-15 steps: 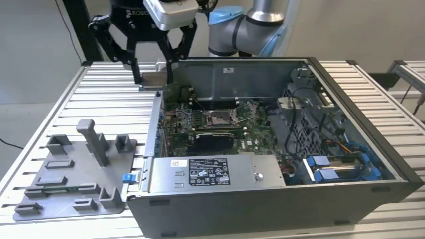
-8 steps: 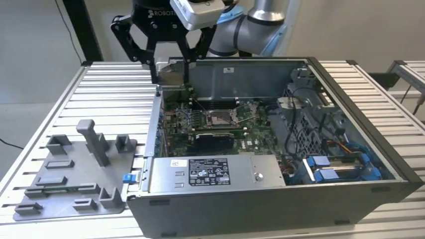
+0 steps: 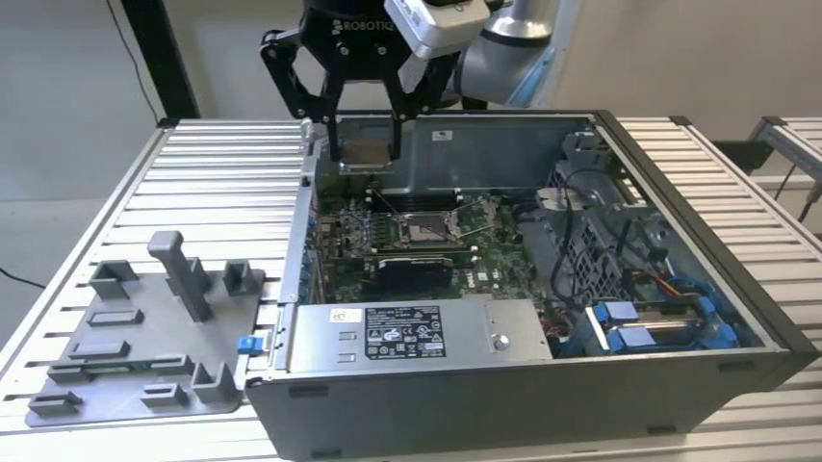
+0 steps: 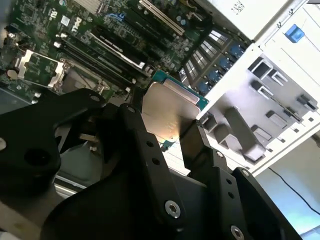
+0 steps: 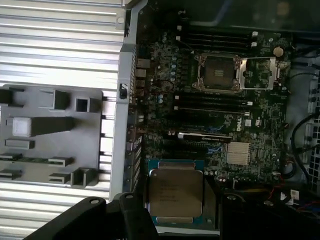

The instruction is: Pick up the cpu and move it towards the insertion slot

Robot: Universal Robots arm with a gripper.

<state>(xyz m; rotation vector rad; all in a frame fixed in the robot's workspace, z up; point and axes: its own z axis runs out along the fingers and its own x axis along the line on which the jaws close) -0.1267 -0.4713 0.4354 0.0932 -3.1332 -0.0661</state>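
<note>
Exterior view's left: a grey plastic fixture tray [image 3: 139, 339] with upright blocks lies flat on the ribbed aluminium table [image 3: 218, 159], just beside the open grey metal computer case [image 3: 514, 404]. The tray's long lower recess holds a green memory module.

Moving right: the black two-finger gripper [image 3: 366, 154] hangs over the case's far left corner. Its fingers [image 4: 192, 147] are drawn in against opposite edges of the small flat square cpu [image 3: 366, 151], gripping it. The chip is in the air and touches neither the case nor the board. In both wrist views its silvery metal top [image 5: 175, 192] faces the camera, with a teal-green rim around it [image 4: 170, 112].

Centre of the case: the green motherboard [image 3: 495, 269] lies flat on the case floor. On it sits the square insertion slot with its silver metal frame [image 3: 424, 228], tan-grey in the middle, its cover plate swung open to one side [image 5: 217, 74]. The cpu is well apart from the slot, above it and toward the far wall.

Near edge: a silver power supply box [image 3: 398, 332] with a printed label.

Exterior view's right: blue plastic drive caddies [image 3: 661, 325] and bundled cables.
</note>
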